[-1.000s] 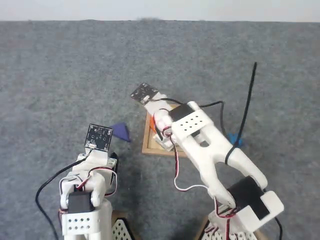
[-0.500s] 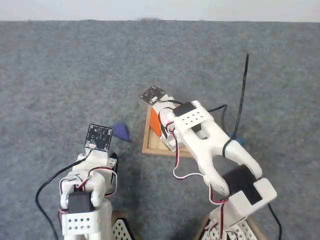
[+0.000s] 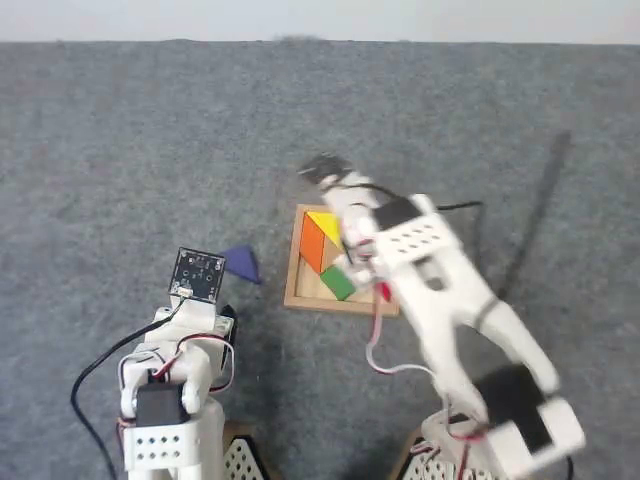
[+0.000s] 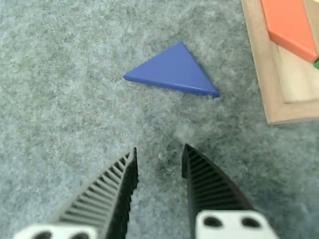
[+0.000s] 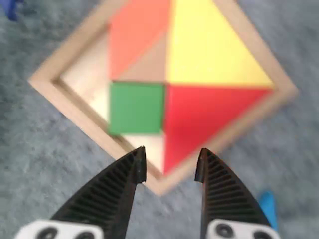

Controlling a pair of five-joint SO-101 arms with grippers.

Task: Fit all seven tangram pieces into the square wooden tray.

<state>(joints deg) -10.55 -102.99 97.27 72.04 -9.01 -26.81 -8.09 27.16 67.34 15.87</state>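
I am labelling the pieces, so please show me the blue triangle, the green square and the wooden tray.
blue triangle [image 4: 172,71], left wrist view, middle of its top face.
green square [image 5: 136,108], right wrist view, centre of its top face.
wooden tray [image 4: 265,64], left wrist view, on its raised rim.

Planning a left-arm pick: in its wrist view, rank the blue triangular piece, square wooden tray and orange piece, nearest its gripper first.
1. Blue triangular piece, on carpet before left gripper.
2. Square wooden tray, farther aside.
3. Orange piece, inside tray.
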